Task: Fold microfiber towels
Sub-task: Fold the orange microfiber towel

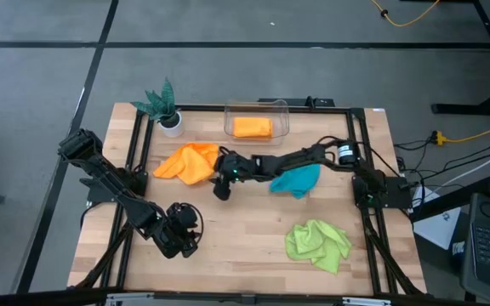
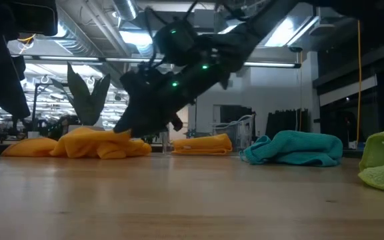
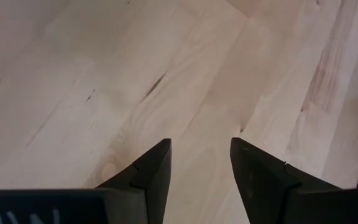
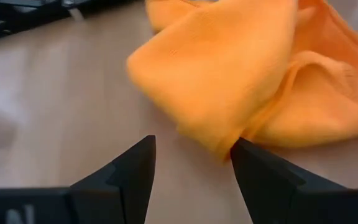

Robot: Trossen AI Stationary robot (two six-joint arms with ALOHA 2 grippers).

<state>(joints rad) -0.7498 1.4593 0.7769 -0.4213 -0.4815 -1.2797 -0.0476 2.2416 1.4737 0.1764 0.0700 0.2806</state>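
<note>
A crumpled orange towel (image 1: 190, 162) lies on the wooden table (image 1: 245, 246) toward its far left part, bunched into loose folds. Just beside it, on the side toward the table's middle, the right gripper (image 1: 222, 180) reaches across from the right edge; its arm stretches over the teal-blue towel (image 1: 297, 180), which sits rumpled near the table's centre. In the right wrist view the orange towel (image 4: 253, 74) fills the space just ahead of the fingers (image 4: 135, 171), and one fingertip sits right at the cloth's lowest fold — whether it touches cannot be told. The jaws stand spread apart with bare wood between them, gripping nothing.

A second orange towel (image 1: 252, 127), folded flat, rests inside a clear plastic tray (image 1: 282, 108) at the far edge. A lime green towel (image 1: 318, 244) lies in a heap near the front right corner, well apart from the others. A green artificial plant (image 1: 162, 102) in a white pot stands at the far left corner, close to the crumpled orange towel.

The left gripper (image 1: 182, 231) waits near the front left part of the table — its fingers (image 3: 151, 174) are parted over bare wood, empty.
</note>
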